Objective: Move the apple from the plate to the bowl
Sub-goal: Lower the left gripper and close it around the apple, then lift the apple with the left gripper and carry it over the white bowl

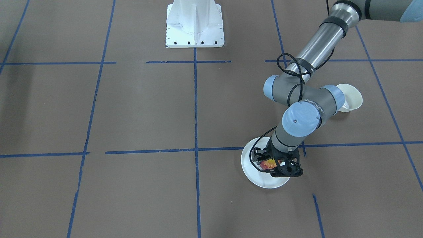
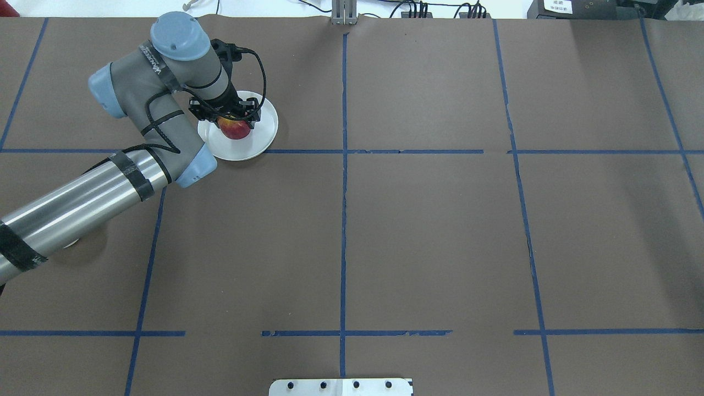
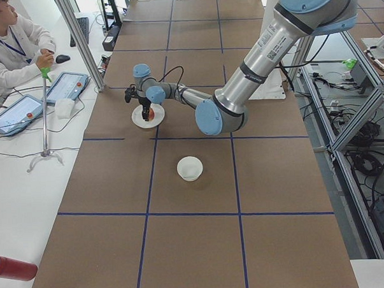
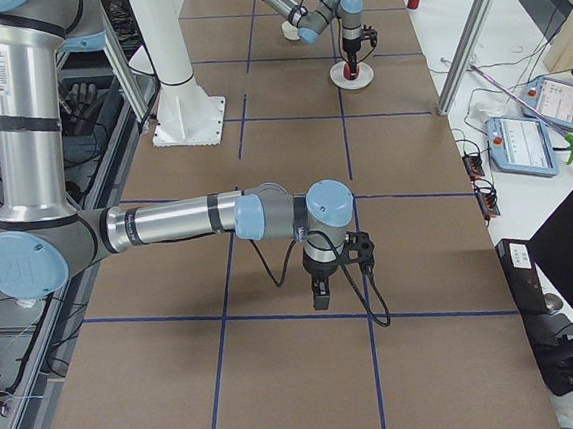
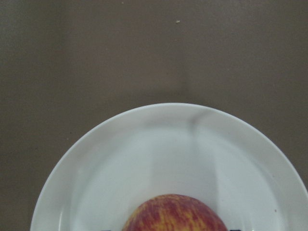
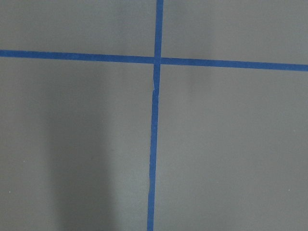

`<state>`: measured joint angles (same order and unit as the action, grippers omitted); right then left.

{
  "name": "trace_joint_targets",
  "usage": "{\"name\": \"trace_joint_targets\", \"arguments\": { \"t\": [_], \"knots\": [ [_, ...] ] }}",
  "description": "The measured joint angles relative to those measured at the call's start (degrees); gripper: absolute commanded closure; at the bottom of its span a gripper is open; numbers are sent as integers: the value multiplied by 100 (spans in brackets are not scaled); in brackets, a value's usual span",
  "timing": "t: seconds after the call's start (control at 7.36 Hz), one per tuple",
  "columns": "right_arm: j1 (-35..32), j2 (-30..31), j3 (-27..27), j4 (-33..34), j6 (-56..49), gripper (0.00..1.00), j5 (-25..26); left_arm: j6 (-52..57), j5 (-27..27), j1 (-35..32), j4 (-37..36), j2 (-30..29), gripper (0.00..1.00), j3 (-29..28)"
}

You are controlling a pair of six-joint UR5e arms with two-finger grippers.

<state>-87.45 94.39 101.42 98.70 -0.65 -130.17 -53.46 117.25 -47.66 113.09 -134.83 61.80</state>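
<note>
On the plate (image 2: 259,137), the apple (image 2: 236,131) is straddled by the left gripper (image 2: 235,121). Whether the jaws are clamped on it cannot be told. Grasping is judged in hand. Next, a lift and a carry to the bowl (image 1: 352,95) are called for.

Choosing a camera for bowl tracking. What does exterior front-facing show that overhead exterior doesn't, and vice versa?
Only front-facing: the bowl, partly behind the left arm at its wrist joints. Only overhead: cables past the far edge of the table; there the bowl is almost wholly hidden under the arm. Both: the left gripper with jaws straddling the apple on the plate; whether they press it is unclear.
</note>
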Motion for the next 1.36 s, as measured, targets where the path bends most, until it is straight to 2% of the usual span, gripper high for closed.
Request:
{"name": "trace_joint_targets", "arguments": {
  "t": [0.27,0.41,0.54,0.95,1.22,1.36],
  "knots": [
    [0,0,0,0,3,0,0,-2,-4,-48,-54,9,100,101],
    [0,0,0,0,3,0,0,-3,0,-142,-177,84,100,373],
    [0,0,0,0,4,0,0,5,9,-226,-450,337,100,923],
    [0,0,0,-4,4,0,0,523,18,-373,-1035,1959,100,3207],
    [0,0,-2,-3,4,0,0,795,-4,-394,-905,3369,100,4322],
    [0,0,-2,-1,2,0,0,938,-38,-397,-533,4136,100,4662]
  ]
}}
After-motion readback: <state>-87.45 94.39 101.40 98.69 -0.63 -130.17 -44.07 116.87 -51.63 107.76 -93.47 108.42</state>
